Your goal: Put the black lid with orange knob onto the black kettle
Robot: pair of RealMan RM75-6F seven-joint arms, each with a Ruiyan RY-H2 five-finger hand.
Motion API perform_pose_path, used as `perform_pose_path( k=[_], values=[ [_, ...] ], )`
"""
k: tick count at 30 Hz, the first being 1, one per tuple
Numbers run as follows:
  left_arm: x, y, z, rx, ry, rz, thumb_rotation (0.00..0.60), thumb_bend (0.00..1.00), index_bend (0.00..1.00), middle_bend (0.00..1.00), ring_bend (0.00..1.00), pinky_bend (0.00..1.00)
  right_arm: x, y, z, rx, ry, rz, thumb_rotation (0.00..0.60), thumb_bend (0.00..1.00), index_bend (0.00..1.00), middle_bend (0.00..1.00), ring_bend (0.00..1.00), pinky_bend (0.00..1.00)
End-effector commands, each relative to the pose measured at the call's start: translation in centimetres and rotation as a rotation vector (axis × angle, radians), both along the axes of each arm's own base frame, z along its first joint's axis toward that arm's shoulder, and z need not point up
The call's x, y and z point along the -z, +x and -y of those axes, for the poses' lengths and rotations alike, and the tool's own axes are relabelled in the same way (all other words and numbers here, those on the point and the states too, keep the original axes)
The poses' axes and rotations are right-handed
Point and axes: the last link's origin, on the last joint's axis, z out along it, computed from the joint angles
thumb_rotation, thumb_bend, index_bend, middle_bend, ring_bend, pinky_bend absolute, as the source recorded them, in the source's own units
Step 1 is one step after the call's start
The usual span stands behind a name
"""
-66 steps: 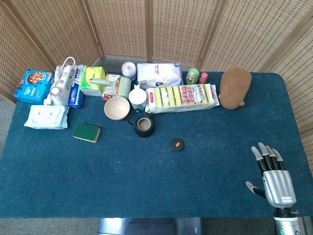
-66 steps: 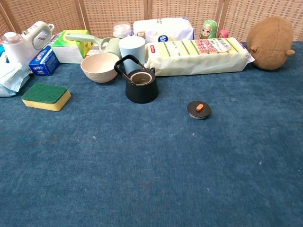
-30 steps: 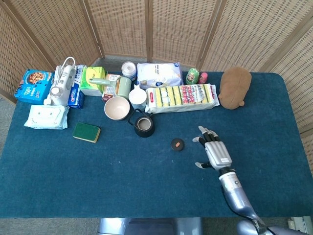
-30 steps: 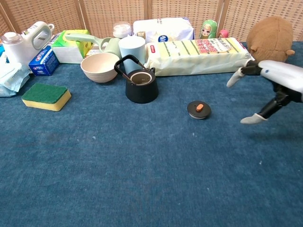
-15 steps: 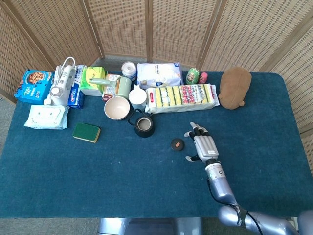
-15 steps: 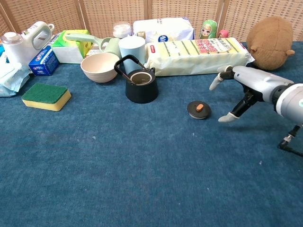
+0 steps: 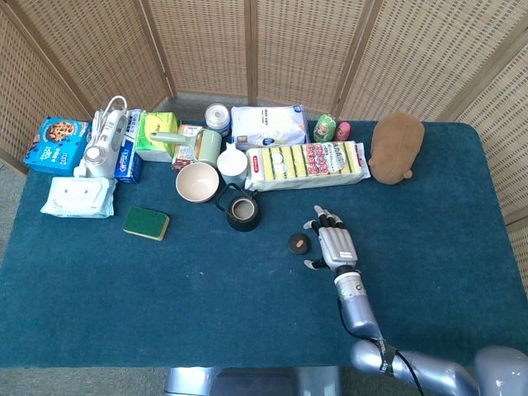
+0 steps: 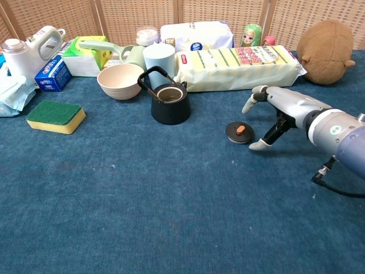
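The black lid with orange knob (image 7: 299,243) (image 8: 239,132) lies flat on the blue cloth, a little right of and nearer than the black kettle (image 7: 242,212) (image 8: 169,105). The kettle stands open-topped with its handle raised. My right hand (image 7: 331,242) (image 8: 276,111) hovers just right of the lid, fingers spread and holding nothing, thumb tip low beside the lid's right edge without touching it. My left hand is in neither view.
Behind the kettle stand a beige bowl (image 8: 120,80), a pale blue cup (image 8: 159,57) and a long pack of sponges (image 8: 236,67). A green-and-yellow sponge (image 8: 55,116) lies at left; a brown plush toy (image 8: 327,43) sits at far right. Boxes and packets line the back.
My right hand has come in from the table's near right corner, moving left and away from me, until it is beside the lid. The lid and kettle have not moved.
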Motion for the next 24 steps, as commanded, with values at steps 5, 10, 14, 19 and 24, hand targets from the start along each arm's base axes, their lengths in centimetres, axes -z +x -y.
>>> perform_pose_path(
  k=[5,10,14,19,24],
  values=[
    [-0.17,-0.07,0.05,-0.001,0.004,0.006,0.600,0.07,0.00,0.00,0.00,0.06,0.50,0.63,0.15,-0.001,0.004,-0.006,0.600,0.21,0.31,0.00,0.00,0.00],
    [-0.30,-0.08,0.11,0.001,0.007,0.012,0.600,0.08,0.00,0.00,0.00,0.06,0.94,0.59,0.26,0.002,0.013,-0.026,0.600,0.21,0.33,0.00,0.00,0.00],
    [-0.34,-0.13,0.09,0.000,0.007,0.014,0.600,0.08,0.00,0.00,0.00,0.06,0.94,0.72,0.51,0.008,0.008,-0.025,0.600,0.22,0.34,0.00,0.00,0.00],
    [-0.32,-0.11,0.06,-0.001,0.006,0.013,0.600,0.07,0.00,0.00,0.00,0.06,0.90,0.77,0.78,0.013,0.008,-0.031,0.600,0.23,0.34,0.00,0.00,0.00],
    [-0.35,-0.10,0.08,0.000,0.008,0.015,0.600,0.07,0.00,0.00,0.00,0.06,1.04,0.75,0.89,0.025,0.016,-0.027,0.600,0.25,0.34,0.00,0.00,0.00]
  ],
)
